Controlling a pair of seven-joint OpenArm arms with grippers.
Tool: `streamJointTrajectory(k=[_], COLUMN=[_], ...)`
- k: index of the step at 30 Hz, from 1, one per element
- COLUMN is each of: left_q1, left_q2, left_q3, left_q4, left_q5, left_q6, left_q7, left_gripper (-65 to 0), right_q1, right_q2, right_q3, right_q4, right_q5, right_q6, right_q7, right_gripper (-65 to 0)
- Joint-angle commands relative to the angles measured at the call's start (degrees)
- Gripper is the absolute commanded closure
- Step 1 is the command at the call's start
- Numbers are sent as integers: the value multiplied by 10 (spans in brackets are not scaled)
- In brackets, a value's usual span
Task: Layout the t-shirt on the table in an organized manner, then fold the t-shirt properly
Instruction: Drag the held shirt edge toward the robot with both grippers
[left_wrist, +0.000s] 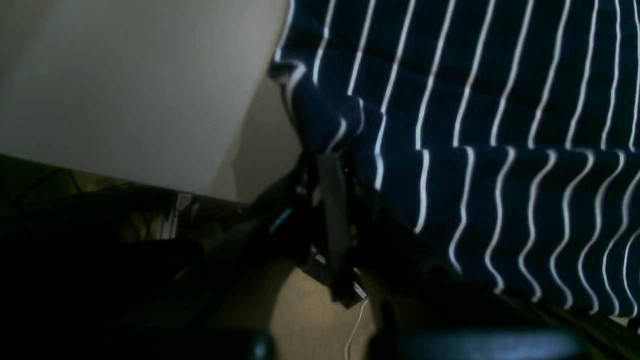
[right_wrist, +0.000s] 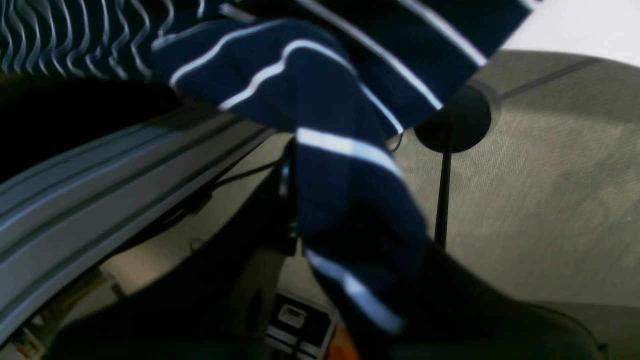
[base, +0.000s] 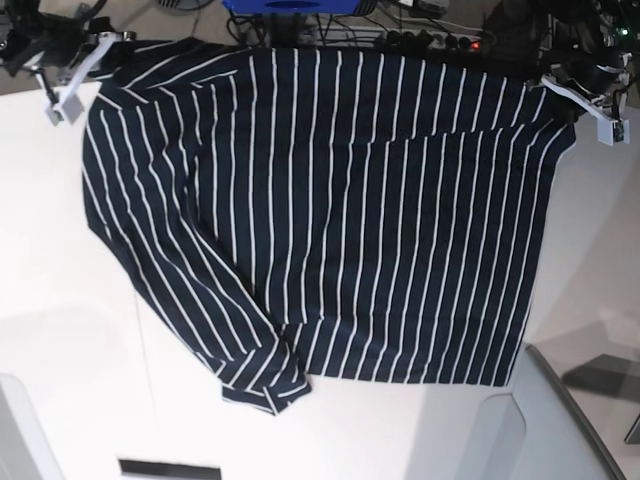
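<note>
Above the counter (base: 60, 330), holding the shirt (base: 330, 210) taut: left end effector (base: 578, 88) and right end effector (base: 78, 62) both clamped on its top corners, spreading it flat for laying out.

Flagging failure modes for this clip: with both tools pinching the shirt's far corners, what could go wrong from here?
1. The t-shirt is held only at two corners by the right tool and left tool; a thin pinch of fabric could slip out.
2. One sleeve lies folded across the body; laying it down now would likely trap that fold.
3. The held edge sits at the table's far edge, so slack may drop behind it.
</note>
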Motion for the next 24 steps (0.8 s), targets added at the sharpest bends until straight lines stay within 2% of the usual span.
streamJointTrajectory(k=[1,10,13,17,23,24], left_q1=[5,33,25,-11,-94,-108], left_q2=[-7,-10,-10,-12,-23,-23], left_q3=[-8,-10,-11,-11,-6,-5], left_q4=[10,56,66,81,72,69], left_q5=[-4,-5,-5,-4,-4,-4], left_q6=[1,2,3,32,34,34], left_q7=[-9,-9,-8,12,72,76], left_gripper=[0,0,0,0,0,0], right_q1=[-1,2,29,78,155,165], right_q2=[7,8,11,12,12,12], right_q3=[3,4,4,11,24,23], right_q4=[8,10,10,14,11,11], right_q5=[6,5,5,4,2,-1], right_q6=[0,0,-1,-1,-4,-17], right_q7=[4,2,-7,-49,-72,-72], right_gripper=[-8,-8,-8,-8,-8,-8])
